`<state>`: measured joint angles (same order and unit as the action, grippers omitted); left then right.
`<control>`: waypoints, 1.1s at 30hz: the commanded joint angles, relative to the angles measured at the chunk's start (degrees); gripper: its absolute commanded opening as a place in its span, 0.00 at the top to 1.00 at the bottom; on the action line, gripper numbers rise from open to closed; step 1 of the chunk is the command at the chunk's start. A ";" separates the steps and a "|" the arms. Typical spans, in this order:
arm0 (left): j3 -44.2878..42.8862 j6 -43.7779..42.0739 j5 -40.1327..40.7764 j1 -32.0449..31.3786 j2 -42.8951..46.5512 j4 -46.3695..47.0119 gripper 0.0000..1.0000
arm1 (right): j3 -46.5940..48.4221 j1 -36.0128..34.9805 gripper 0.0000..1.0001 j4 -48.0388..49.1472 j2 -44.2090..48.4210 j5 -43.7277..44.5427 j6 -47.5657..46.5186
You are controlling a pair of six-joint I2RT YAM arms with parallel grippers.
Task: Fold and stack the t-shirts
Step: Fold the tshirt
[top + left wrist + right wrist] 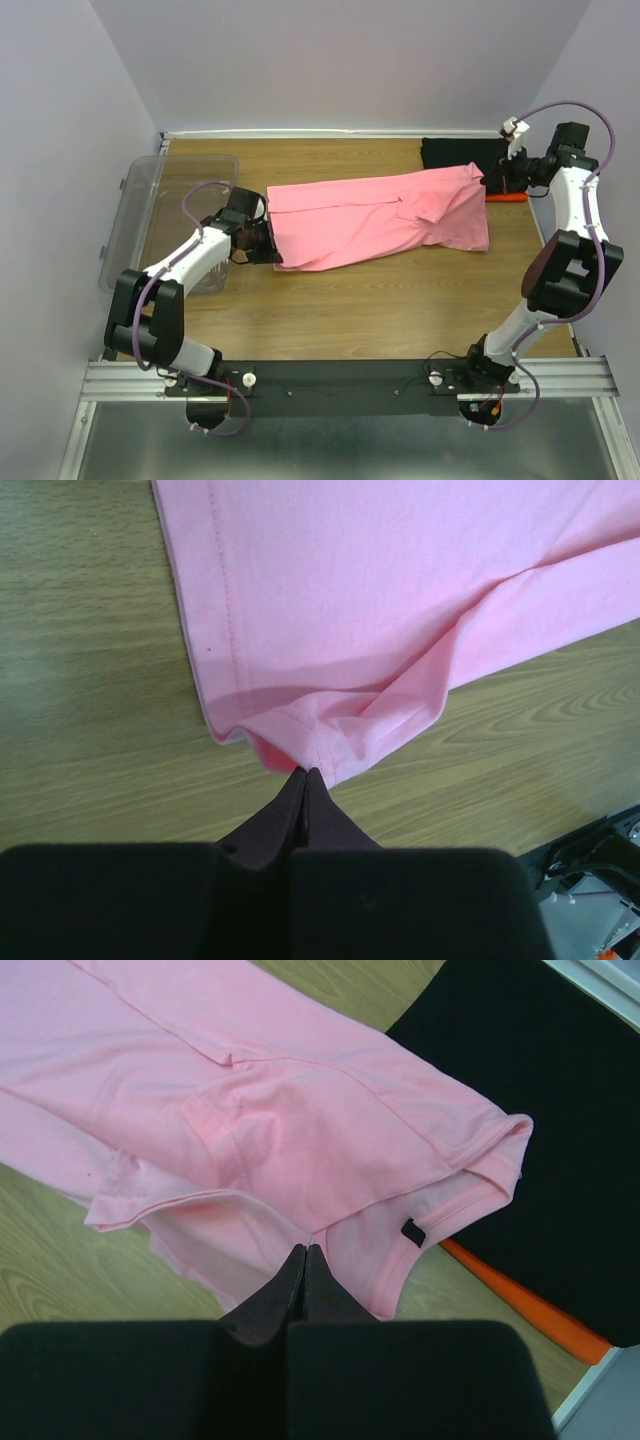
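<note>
Top external view has the pink t-shirt (380,220) stretched lengthwise across the far half of the table (380,320), already doubled along its length, with a sleeve folded in on top. The left gripper (272,250) sits at the hem end and the right gripper (490,183) at the collar end. In the left wrist view the jaws are pressed together on the bunched hem corner. In the right wrist view they are likewise closed on a fold of pink cloth beside the neck opening, near the small dark neck label (413,1231). The step in hand looks like a fold of the pink shirt, gripped at both ends. The next move probably calls for lifting one end and carrying it over to meet the other, keeping both pinches firm so the thin, limp cotton does not slip or skew. The black t-shirt (455,152) lies folded in the far right corner, and the orange-red t-shirt (508,197) shows as a strip at its near edge. The clear tub (140,200) stands at the left
</note>
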<state>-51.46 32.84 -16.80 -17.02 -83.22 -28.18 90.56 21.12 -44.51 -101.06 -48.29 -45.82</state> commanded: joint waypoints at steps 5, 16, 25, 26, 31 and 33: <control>-1.89 1.00 -4.82 1.72 -1.68 -0.12 1.00 | -1.35 0.50 0.99 2.24 1.12 -0.57 0.47; -1.53 -0.23 -6.40 6.20 -2.73 1.02 1.00 | -3.20 0.76 0.99 4.17 2.97 0.39 0.91; -4.35 -0.41 -7.81 6.12 -5.90 1.64 1.00 | -3.73 1.46 0.99 5.93 4.11 0.48 2.14; -4.70 -0.41 -7.81 6.20 -6.16 1.64 1.00 | -3.73 1.55 0.99 6.10 4.03 0.48 2.32; -6.28 -0.67 -7.20 6.29 -7.30 1.47 1.00 | -3.55 1.55 0.99 7.25 3.59 1.09 3.37; -6.63 -0.76 -6.85 6.56 -7.57 1.38 1.00 | -3.55 1.55 0.99 7.68 3.41 1.36 3.63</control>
<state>-56.66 32.97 -22.74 -10.96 -89.91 -26.87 87.77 22.15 -39.20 -98.56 -48.05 -43.44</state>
